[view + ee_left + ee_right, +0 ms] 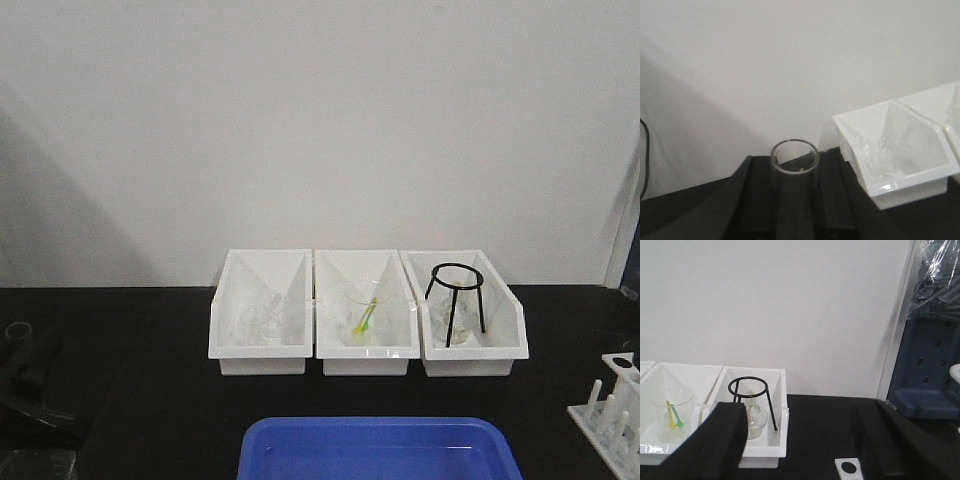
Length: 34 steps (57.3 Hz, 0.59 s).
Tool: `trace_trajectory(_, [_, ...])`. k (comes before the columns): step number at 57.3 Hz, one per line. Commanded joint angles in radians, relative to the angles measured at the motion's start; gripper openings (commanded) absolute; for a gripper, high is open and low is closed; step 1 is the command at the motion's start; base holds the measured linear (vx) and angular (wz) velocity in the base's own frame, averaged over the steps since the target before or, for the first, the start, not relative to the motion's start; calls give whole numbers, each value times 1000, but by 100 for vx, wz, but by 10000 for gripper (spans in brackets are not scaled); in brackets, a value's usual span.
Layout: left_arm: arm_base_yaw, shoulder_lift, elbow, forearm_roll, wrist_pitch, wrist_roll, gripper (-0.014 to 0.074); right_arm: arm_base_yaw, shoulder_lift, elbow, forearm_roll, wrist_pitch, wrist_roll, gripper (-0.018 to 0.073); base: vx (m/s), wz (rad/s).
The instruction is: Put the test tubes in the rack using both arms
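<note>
A test tube (795, 170) is pinched upright by the left gripper (795, 212), presumably for carriage to the rack (603, 415) at three o'clock from the blue tray (380, 440), while the right gripper (799, 440) is held spread and empty.

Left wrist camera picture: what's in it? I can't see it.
A clear test tube stands upright, held in the black left claw. To the right, a white bin holds clear glassware, with a pale wall behind.
</note>
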Motion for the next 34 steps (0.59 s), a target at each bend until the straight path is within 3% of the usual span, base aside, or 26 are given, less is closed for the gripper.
trace_trajectory(1, [-7,-65,-30,28,-23,-118,-20,0,-12,-36,-8,-84,0,491,0,0])
trace_trajectory(9, [-7,-109,-31,189,71,-321,-20,0,-12,-36,-8,-80,42,491,0,0])
trace_trajectory(18, [-7,-115,-31,554,105,-662,-20,0,-12,-36,-8,-48,79,491,0,0])
trace_trajectory(27, [-7,-94,-31,905,32,-996,-20,0,-12,-36,-8,13,79,491,0,0])
trace_trajectory(34, [-7,-47,-31,1082,-65,-1156,-20,1,-12,-36,-9,85,78,491,0,0])
